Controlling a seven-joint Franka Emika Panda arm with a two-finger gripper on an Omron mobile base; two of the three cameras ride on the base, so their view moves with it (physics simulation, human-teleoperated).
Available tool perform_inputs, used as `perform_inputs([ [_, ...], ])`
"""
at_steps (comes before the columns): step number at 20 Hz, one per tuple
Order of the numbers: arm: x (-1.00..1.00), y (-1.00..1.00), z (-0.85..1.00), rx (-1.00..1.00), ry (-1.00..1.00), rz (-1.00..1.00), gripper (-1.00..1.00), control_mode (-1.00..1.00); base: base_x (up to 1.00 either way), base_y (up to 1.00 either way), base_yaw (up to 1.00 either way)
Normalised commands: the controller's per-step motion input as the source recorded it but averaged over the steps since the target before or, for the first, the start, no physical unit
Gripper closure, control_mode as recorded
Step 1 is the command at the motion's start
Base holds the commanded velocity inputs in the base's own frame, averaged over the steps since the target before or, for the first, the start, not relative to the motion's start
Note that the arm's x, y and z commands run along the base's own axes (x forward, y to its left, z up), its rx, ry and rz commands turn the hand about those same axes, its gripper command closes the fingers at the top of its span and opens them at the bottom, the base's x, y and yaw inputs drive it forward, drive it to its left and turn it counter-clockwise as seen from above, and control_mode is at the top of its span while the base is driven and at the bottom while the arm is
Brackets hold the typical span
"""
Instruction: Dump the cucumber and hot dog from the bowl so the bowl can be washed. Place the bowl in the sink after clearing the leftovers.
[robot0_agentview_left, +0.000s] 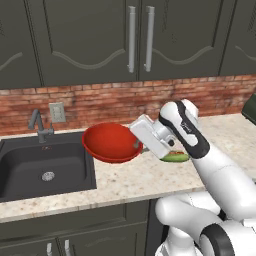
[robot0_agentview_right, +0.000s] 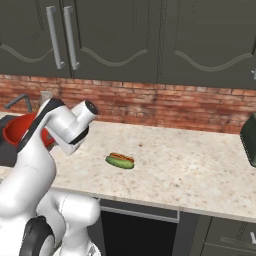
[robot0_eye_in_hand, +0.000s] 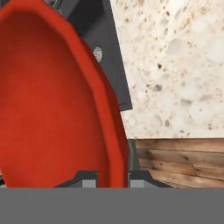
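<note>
Cucumber (robot0_agentview_right: 119, 162) and hot dog (robot0_agentview_right: 122, 157) lie dumped on the counter (robot0_agentview_right: 190, 165); the gripper (robot0_eye_in_hand: 113, 181) pinches the empty bowl's (robot0_agentview_left: 111, 142) rim, sink (robot0_agentview_left: 30, 170) at its nine o'clock.

The speckled beige counter (robot0_agentview_right: 190, 165) ran along below the brick wall, with the dark sink (robot0_agentview_left: 30, 170) set into it. The cucumber (robot0_agentview_right: 119, 162) and the hot dog (robot0_agentview_right: 122, 157) lay directly on the counter, touching side by side, the hot dog toward the wall. Both lay behind the fingers (robot0_eye_in_hand: 89, 180), on the side away from the sink.
</note>
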Motion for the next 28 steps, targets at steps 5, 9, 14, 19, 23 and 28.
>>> perform_inputs([
  [5,0.65,0.81,-0.10,-0.07,0.08,0.00,1.00,-1.00,0.00,0.00,0.00],
  [9,0.59,0.78,-0.04,-0.10,0.09,0.00,1.00,-1.00,0.00,0.00,0.00],
  [14,0.19,0.46,-0.04,-0.04,0.03,0.01,1.00,-1.00,0.00,0.00,0.00],
  [19,-0.06,0.32,-0.32,-0.05,-0.02,0.03,1.00,-1.00,0.00,0.00,0.00],
  [23,-0.22,0.23,-0.43,-0.09,-0.11,0.00,1.00,-1.00,0.00,0.00,0.00],
  [28,0.04,0.29,-0.27,0.00,-0.13,-0.01,1.00,-1.00,0.00,0.00,0.00],
])
